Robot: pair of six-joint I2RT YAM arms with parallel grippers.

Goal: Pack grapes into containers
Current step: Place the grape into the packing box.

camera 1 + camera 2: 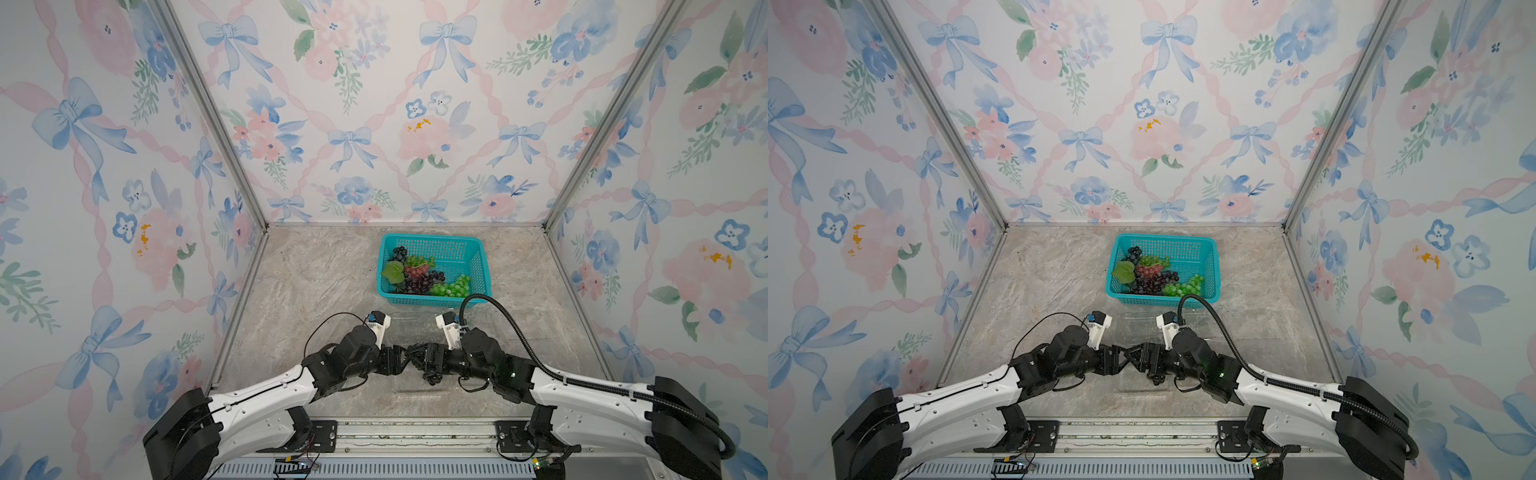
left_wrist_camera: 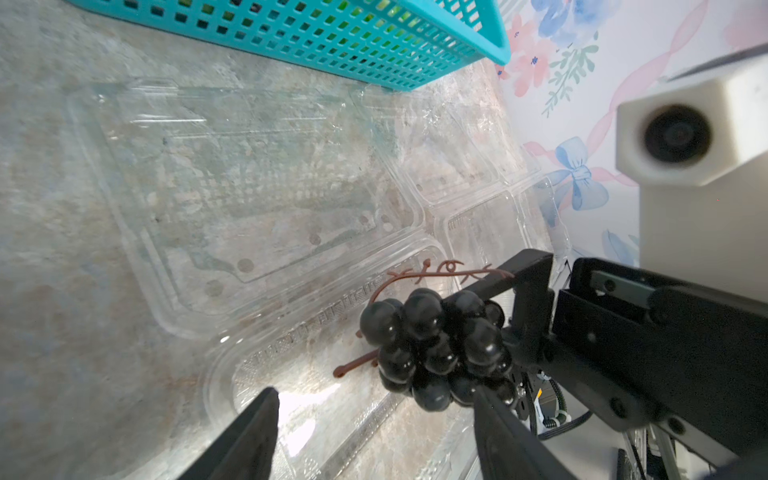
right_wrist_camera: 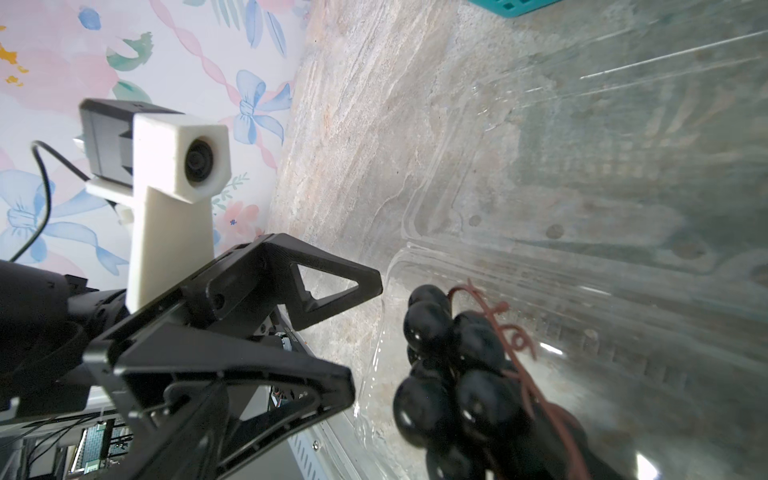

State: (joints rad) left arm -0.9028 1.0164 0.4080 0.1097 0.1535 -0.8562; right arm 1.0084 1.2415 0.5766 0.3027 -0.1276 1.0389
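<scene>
A black grape bunch [image 2: 432,349] with a brown stem hangs low over the tray [image 2: 316,399] of an open clear container, whose lid [image 2: 249,187] lies flat beside it. Whether the bunch rests on the tray I cannot tell. My left gripper [image 2: 374,436] is open, and both fingers are just short of the bunch's edge. My right gripper [image 1: 419,360] faces it, jaws spread, one of its fingers [image 2: 530,270] at the stem. In a top view the bunch [image 1: 432,377] shows under the right gripper. More grapes [image 1: 419,276], green, red and dark, fill the basket.
The teal perforated basket [image 1: 467,248] stands at the back, right of centre, just beyond the containers. A second clear container [image 2: 449,141] lies next to the first, to its right. Both arms meet at the front centre. Floral walls enclose three sides.
</scene>
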